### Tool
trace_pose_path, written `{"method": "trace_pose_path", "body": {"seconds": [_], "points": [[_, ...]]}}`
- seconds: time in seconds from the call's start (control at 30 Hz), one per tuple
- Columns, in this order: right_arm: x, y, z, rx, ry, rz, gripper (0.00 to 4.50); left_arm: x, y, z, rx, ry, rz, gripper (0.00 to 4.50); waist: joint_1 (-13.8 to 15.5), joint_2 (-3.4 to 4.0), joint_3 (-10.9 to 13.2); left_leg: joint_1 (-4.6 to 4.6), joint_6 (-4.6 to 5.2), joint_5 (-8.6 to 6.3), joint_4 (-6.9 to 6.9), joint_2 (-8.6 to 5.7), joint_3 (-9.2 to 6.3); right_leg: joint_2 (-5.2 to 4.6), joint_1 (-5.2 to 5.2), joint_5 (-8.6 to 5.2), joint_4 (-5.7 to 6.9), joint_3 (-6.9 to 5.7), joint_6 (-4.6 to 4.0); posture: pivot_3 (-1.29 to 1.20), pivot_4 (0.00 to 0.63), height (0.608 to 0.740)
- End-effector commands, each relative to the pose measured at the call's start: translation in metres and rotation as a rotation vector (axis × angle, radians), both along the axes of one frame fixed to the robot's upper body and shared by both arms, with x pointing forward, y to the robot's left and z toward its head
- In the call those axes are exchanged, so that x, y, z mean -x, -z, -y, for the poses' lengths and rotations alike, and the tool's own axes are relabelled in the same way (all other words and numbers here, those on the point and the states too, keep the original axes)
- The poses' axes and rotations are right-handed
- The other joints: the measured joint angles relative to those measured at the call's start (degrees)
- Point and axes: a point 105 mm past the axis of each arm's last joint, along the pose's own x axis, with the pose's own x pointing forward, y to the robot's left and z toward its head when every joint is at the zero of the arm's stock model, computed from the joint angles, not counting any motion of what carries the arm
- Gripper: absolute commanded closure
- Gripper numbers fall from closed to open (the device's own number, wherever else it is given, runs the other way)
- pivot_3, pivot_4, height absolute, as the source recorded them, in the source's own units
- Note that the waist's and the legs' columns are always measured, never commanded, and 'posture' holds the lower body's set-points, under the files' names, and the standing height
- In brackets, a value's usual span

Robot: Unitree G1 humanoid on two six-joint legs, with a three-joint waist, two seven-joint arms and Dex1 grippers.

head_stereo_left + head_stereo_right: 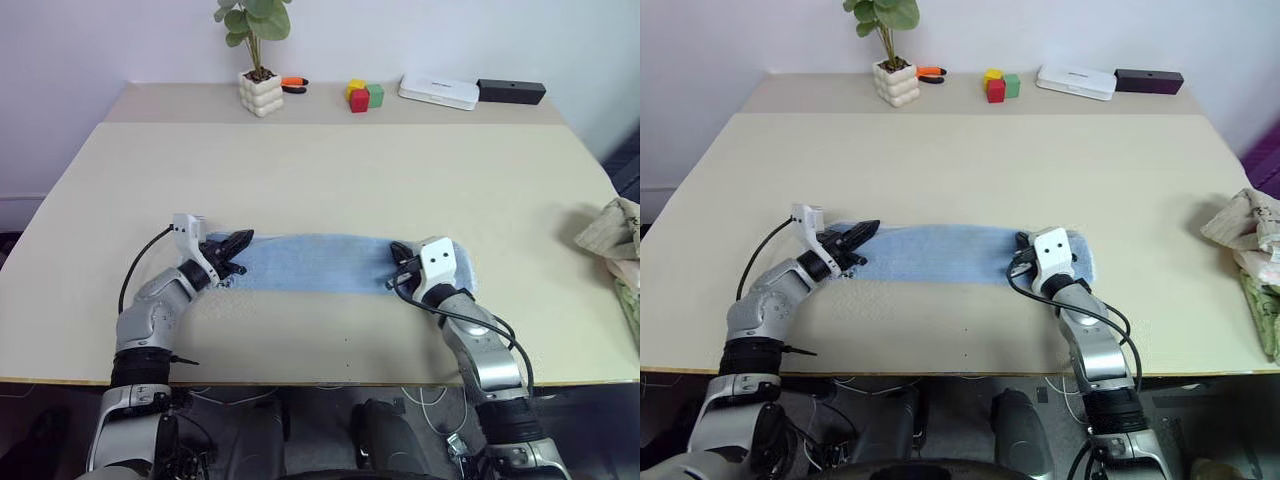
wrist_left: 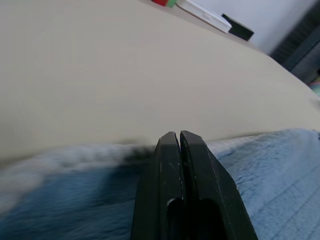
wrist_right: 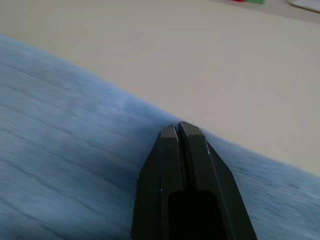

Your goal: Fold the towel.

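Both clenched pincers, left gripper [image 1: 243,240] and right gripper [image 1: 397,251], seemingly rest on the towel [image 1: 320,262].

Left claw hides the towel's [image 1: 320,262] end.

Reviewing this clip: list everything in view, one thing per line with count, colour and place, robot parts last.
towel: one, light blue, folded into a long strip near the table's front edge
table: one, beige
potted plant: one, green leaves in a white bumpy pot, far edge toward the left
orange-and-black item: one, beside the pot; cannot tell what it is
blocks: a yellow, red and green cluster, far edge
white flat box: one, far edge toward the right
black box: one, right of the white box
patterned cloth: one, beige, table's right edge
left gripper: black fingers, shut, at the towel's left end
right gripper: black fingers, shut, at the towel's right end
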Motion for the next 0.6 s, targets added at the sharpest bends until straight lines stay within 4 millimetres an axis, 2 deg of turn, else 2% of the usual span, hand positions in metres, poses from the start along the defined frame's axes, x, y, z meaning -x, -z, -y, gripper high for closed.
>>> {"method": "trace_pose_path", "body": {"seconds": [0.03,0.3,0.6], "points": [[-0.001,0.004,0.027,0.028,0.08,-0.01,4.5,0.002,0.001,-0.021,-0.035,-0.051,0.013,4.43,-0.02,-0.02,-0.01,0.05,0.0,0.0,-0.01,0.0,0.0,0.0,0.06,0.0,-0.01,0.0,0.0,0.0,0.15,0.74],[0.0,0.004,0.063,0.078,0.151,-0.017,4.5,0.003,0.003,-0.048,-0.072,-0.107,0.011,4.43,0.02,-0.08,-0.08,0.14,0.0,0.0,-0.04,0.0,0.01,-0.01,0.15,0.0,-0.03,0.0,-0.01,0.0,0.15,0.74],[0.004,0.001,0.09,0.128,0.217,-0.011,4.5,0.002,-0.008,-0.057,-0.098,-0.123,0.042,4.43,0.02,-0.09,-0.08,0.17,0.0,0.0,-0.05,0.01,0.01,-0.01,0.19,-0.01,-0.04,0.0,-0.01,0.0,0.15,0.74]]}}
